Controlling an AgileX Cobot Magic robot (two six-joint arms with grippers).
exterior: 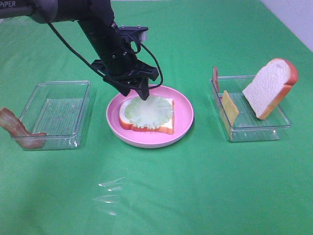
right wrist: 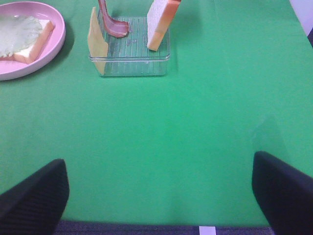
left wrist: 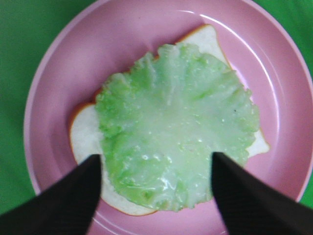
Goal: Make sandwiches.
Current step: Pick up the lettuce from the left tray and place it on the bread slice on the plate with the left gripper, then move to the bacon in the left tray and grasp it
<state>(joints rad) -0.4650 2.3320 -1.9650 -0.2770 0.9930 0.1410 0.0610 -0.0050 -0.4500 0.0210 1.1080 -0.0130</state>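
On the pink plate point(exterior: 182, 117) lies a white bread slice point(exterior: 165, 126) with an orange-brown crust, and a pale green lettuce leaf point(exterior: 149, 111) covers it. My left gripper point(exterior: 137, 93) hangs open just above the lettuce's far-left edge and holds nothing. In the left wrist view the lettuce point(left wrist: 176, 127) lies flat on the bread point(left wrist: 85, 134), between the open gripper's point(left wrist: 156, 157) fingers point(left wrist: 63, 200). My right gripper point(right wrist: 159, 160) is open and empty over bare green cloth, out of the exterior high view.
The right clear tray point(exterior: 254, 129) holds a leaning bread slice point(exterior: 270, 88), a yellow cheese slice point(exterior: 230, 106) and a bacon strip point(exterior: 215, 78). The left clear tray point(exterior: 56, 115) has a bacon strip point(exterior: 19, 129) draped at its front-left corner. A clear film point(exterior: 110, 191) glints on the cloth.
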